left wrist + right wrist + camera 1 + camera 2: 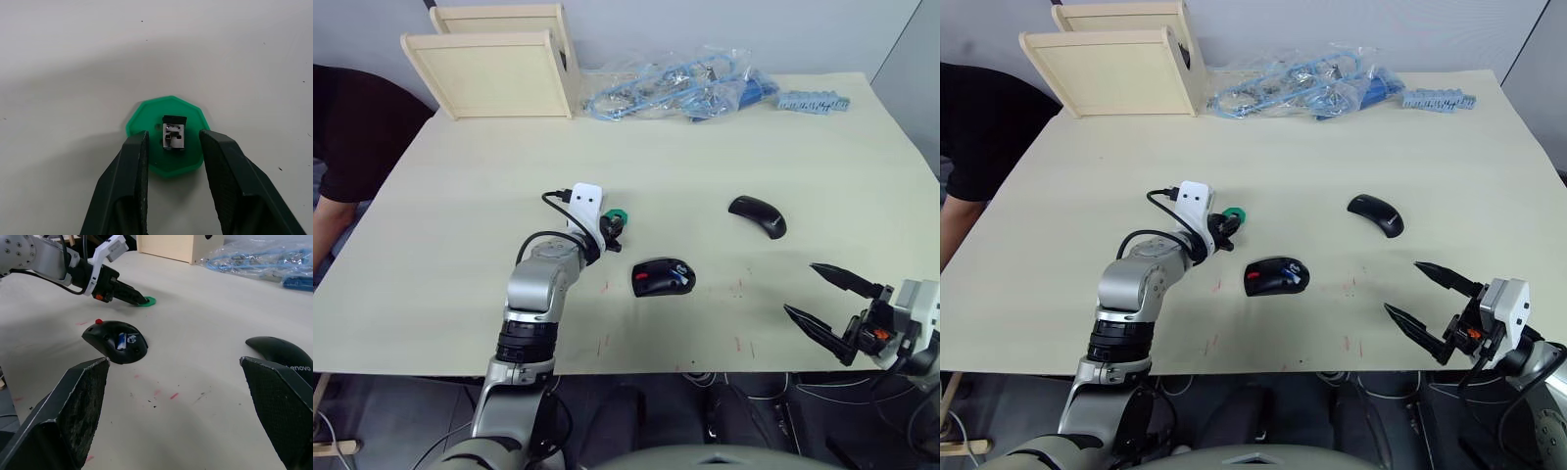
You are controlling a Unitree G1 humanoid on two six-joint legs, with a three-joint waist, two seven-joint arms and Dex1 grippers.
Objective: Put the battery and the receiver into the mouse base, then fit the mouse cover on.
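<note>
Two parts wait mid-counter [460, 196]: the mouse base [663, 277], battery [121, 340] apparently seated inside, and the mouse cover [758, 215] well apart. The right hand [830, 302] hangs open, empty. The left hand [173, 161] straddles, unclosed, the receiver [173, 136] on a green disc [146, 122]; closing squarely seems next.

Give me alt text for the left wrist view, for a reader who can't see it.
The left gripper is open, its two black fingers straddling the receiver, a tiny dark and silver nub lying on a green disc. The disc rests on the pale table.
</note>
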